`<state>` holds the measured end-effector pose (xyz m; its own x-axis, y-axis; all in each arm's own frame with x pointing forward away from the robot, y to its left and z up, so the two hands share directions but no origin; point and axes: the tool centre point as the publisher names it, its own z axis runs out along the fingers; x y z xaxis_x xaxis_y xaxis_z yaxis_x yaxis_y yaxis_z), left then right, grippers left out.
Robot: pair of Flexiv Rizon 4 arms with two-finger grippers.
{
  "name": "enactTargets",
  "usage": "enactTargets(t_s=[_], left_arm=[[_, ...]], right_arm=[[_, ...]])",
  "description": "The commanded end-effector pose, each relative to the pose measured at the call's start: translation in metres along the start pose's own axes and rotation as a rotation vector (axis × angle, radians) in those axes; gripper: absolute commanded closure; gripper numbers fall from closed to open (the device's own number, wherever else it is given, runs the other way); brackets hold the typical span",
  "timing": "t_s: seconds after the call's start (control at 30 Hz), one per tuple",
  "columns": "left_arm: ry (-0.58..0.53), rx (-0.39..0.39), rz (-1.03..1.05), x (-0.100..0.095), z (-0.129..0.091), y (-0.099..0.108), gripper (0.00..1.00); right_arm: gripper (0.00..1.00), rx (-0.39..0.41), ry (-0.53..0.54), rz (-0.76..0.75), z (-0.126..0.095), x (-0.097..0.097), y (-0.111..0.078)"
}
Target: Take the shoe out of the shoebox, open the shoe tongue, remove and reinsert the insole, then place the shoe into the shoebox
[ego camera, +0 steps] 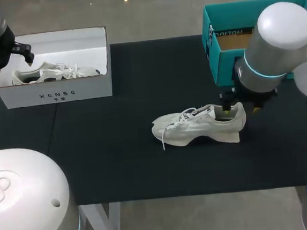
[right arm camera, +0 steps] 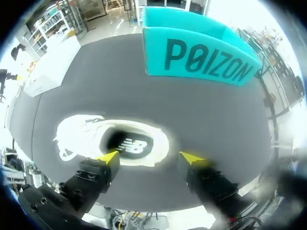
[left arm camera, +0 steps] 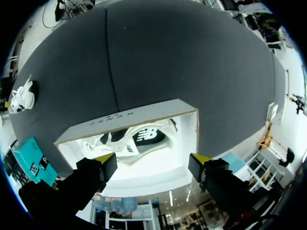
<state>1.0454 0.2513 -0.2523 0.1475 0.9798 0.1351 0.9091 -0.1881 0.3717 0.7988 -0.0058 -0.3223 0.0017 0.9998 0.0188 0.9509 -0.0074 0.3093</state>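
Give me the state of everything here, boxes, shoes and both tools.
White shoebox: open, holds a shoe.
Boxed shoe: upright.
Table shoe: unboxed, upright on sole.
Teal box: open, inside mostly hidden.
Left tool: open, above white shoebox.
Right tool: open, over table shoe's opening.

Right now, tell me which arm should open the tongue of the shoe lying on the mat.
Right. The right gripper, open, hangs directly over that shoe, while the left gripper sits far off above the white box.
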Motion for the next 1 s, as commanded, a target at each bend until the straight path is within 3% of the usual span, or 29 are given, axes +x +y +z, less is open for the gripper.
enactTargets(t_s=[0.03,0.13,0.2,0.3,1.0], left_arm=[[0.001,0.000,0.001,0.000,0.000,0.000,0.00],[0.001,0.000,0.001,0.000,0.000,0.000,0.00],[0.001,0.000,0.001,0.000,0.000,0.000,0.00],[0.001,0.000,0.001,0.000,0.000,0.000,0.00],[0.001,0.000,0.001,0.000,0.000,0.000,0.00]], right_arm=[[0.00,0.012,0.109,-0.215,-0.045,-0.011,-0.005],[0.00,-0.029,0.149,-0.395,-0.059,-0.014,-0.007],[0.00,-0.063,0.237,-0.580,-0.066,-0.016,-0.013],[0.00,-0.186,0.292,-0.853,-0.076,-0.019,-0.032],[0.00,-0.186,0.292,-0.853,-0.076,-0.019,-0.032]])
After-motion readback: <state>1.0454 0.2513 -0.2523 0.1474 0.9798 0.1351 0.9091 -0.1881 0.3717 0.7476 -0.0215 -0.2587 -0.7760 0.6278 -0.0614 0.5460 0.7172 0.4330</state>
